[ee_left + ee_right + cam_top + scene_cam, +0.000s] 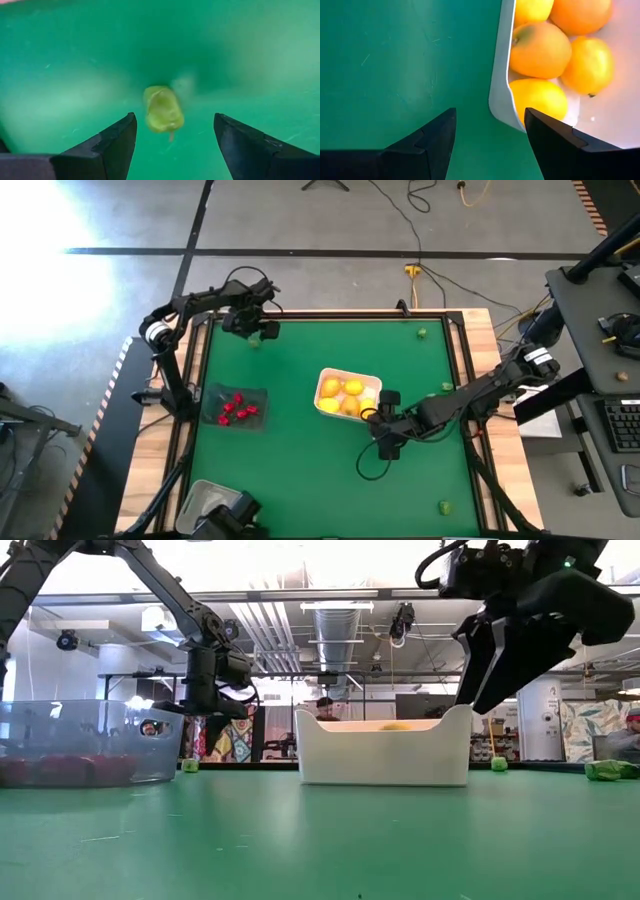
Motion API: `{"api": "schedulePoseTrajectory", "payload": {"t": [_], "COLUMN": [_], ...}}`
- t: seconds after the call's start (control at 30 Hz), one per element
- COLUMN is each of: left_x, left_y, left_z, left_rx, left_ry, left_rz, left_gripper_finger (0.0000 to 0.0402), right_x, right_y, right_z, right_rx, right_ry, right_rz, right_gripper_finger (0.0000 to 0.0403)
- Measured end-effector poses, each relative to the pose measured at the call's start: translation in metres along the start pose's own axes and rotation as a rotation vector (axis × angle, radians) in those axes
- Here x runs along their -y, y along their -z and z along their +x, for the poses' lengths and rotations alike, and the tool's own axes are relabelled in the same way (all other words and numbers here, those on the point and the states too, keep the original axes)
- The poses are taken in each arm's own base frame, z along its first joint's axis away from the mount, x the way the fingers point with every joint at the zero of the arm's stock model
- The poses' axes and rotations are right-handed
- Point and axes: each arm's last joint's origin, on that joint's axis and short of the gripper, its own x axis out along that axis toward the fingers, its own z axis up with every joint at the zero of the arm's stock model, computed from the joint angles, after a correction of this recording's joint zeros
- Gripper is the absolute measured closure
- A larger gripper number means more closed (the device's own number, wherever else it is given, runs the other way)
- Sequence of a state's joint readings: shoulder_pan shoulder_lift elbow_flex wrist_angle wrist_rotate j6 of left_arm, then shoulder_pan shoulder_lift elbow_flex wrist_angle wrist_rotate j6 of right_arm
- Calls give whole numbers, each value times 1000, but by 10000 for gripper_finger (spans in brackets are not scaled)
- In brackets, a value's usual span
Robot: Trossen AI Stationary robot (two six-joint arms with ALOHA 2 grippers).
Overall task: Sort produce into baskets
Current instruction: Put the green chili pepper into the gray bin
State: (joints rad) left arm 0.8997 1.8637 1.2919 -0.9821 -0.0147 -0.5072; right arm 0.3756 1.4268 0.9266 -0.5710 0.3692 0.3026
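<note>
Table: green mat (300,470) under both arms.
Left gripper (172,142): at the far left corner, fingers spread wide over a small green piece (163,109), nothing held.
Right gripper (490,137): fingers apart, empty, straddling the white tub's (499,75) corner.
White tub: holds yellow-orange fruits (540,49).
Smoky tub (232,408): red pieces (238,409) inside.
Clear tub (205,500): near left corner.

The right gripper (490,132) hangs with its jaws apart over the green table (395,60), straddling the rounded corner of the white basket (499,75). Inside lie 5 yellow-orange fruits (540,49), touching one another.
</note>
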Motion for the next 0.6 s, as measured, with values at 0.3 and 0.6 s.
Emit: {"api": "schedulePoseTrajectory", "payload": {"t": [0.3,0.6], "left_x": [-3,-27], "left_y": [3,22], "left_z": [-4,-37], "left_rx": [-21,101], "left_ry": [-19,-36], "left_rz": [16,60], "left_gripper_finger": [154,154], "right_x": [6,-3], "right_y": [-10,-5], "right_z": [-23,-45], "right_rx": [92,164], "right_ry": [-3,-28], "right_rz": [0,47], "right_gripper_finger": [177,177]}}
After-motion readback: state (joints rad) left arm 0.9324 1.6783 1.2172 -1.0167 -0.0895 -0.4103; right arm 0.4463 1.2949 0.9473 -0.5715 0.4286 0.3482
